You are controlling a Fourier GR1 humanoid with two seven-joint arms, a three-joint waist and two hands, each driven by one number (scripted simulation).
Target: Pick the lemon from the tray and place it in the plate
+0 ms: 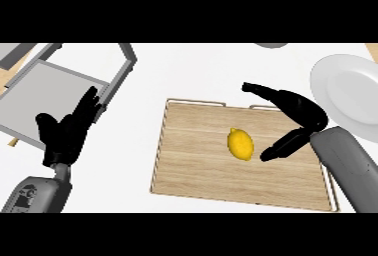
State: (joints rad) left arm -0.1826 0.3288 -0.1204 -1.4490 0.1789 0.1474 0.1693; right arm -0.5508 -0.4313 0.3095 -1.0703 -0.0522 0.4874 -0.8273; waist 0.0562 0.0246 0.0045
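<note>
Oval yellow lemon [240, 144] lies near centre of flat wooden tray [199, 175] on white desk [192, 70]. Right hand [295, 112] over tray's right part, fingers and thumb spread wide, thumb tip just beside lemon, holding nothing. Round white plate [347, 90] at right edge. Left hand [66, 130] open, resting at left.

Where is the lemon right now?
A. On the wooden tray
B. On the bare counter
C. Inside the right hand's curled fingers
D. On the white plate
A: the lemon lies on the tray, beside the open right hand and apart from the plate.
</note>
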